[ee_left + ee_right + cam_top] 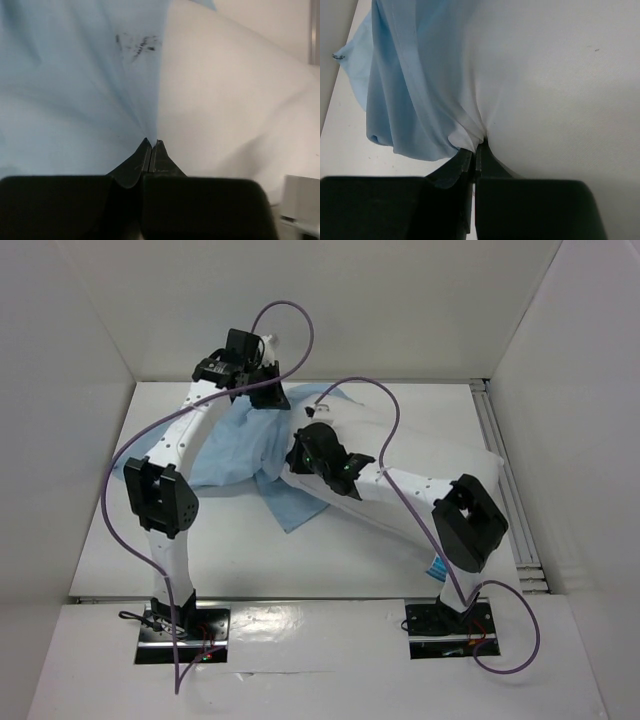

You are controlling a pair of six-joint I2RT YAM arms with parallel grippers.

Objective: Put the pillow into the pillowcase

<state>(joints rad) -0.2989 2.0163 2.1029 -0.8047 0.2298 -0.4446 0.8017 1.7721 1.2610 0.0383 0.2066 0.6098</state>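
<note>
left gripper (151, 146) is pressed together on a pinch of the pale blue pillowcase (65, 115), right against the white pillow (230, 100). right gripper (476, 149) nips the pillowcase's bunched hem too. the pillow lies mid-table (330, 560), with the pillowcase spread to its left.

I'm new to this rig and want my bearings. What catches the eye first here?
A pale blue pillowcase lies crumpled left of centre, beside a plump white pillow to its right. Both arms reach in: the left gripper and right gripper are each pinched shut on cloth where blue meets white.
</note>
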